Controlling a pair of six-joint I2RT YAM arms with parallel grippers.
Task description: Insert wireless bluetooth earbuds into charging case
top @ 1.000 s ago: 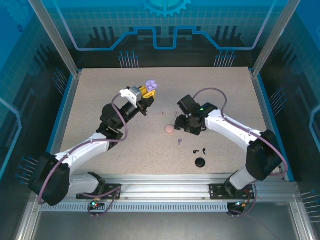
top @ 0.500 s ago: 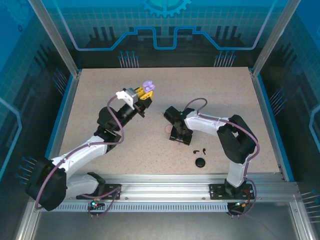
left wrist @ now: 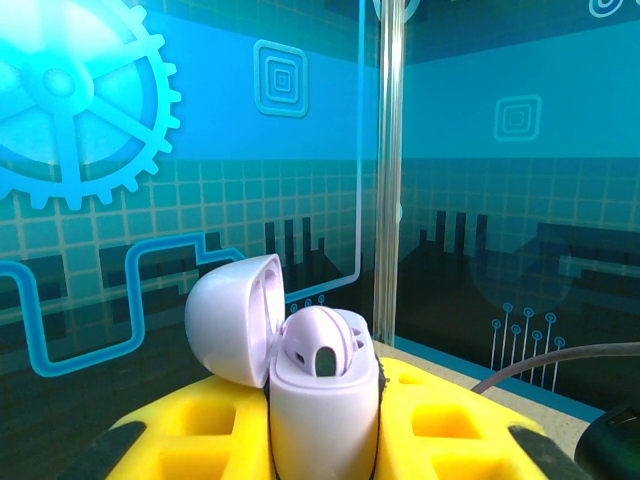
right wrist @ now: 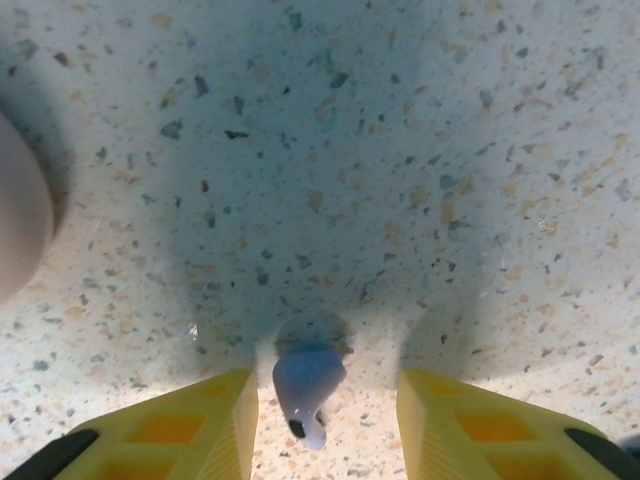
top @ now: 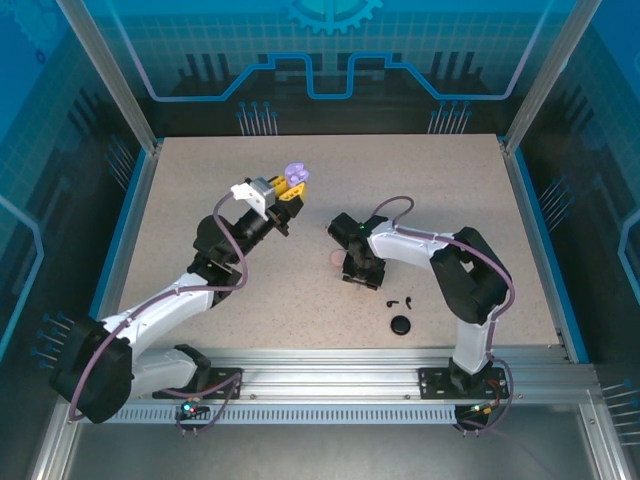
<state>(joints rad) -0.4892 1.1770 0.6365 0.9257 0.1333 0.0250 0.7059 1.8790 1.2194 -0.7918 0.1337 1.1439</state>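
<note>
My left gripper (left wrist: 322, 440) is shut on the purple charging case (left wrist: 320, 400), holding it in the air upright with its lid (left wrist: 232, 318) swung open. One purple earbud (left wrist: 322, 342) sits in the case. From above, the case (top: 296, 177) is at the back left of the table. My right gripper (right wrist: 328, 420) is low over the table and closing. A second purple earbud (right wrist: 308, 385) lies on the tabletop between its yellow fingers (right wrist: 215, 425), touching neither. In the top view the right gripper (top: 360, 277) covers that earbud.
The pale pink case (right wrist: 18, 215) lies just left of my right gripper, partly hidden from above (top: 334, 260). Two black earbuds (top: 400, 300) and the closed black case (top: 401, 325) lie on the speckled table (top: 200, 230) nearer the front, right of the gripper.
Since a second ago my right arm swung left and came down over the purple earbud. The left arm kept the open case in the air. Over the last half second my right gripper has been closing.
</note>
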